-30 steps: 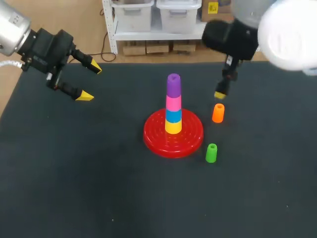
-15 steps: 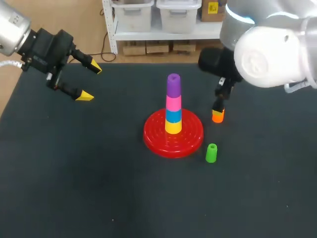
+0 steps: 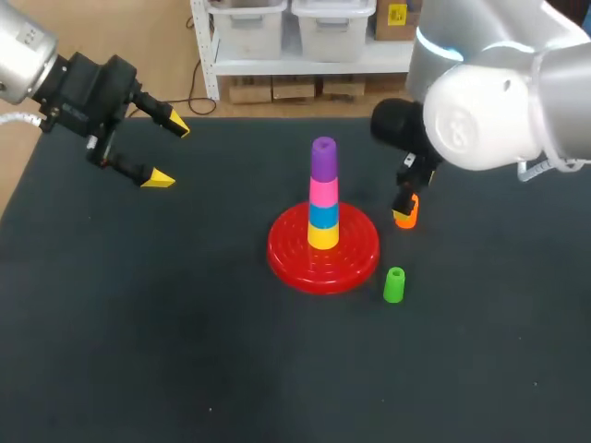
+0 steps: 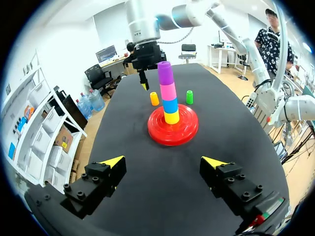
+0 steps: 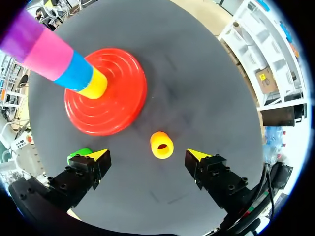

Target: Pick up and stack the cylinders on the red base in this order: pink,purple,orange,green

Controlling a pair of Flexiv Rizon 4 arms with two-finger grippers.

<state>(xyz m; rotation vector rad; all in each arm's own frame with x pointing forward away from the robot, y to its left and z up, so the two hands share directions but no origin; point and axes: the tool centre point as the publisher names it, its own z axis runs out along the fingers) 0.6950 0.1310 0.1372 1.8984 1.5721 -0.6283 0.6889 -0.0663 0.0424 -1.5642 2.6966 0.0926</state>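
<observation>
- Right end effector (image 5: 147,155) hangs with fingers apart, the upright orange cylinder (image 5: 162,144) between them, untouched.
- Orange cylinder stands on the bench (image 3: 185,323) beside the red base (image 3: 286,254).
- Left end effector (image 4: 163,161): fingers apart, well away.

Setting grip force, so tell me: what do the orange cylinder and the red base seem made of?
The orange cylinder looks like smooth hard plastic: even colour, hollow bore. The red base is probably moulded glossy plastic: concentric ridges catch highlights.
</observation>
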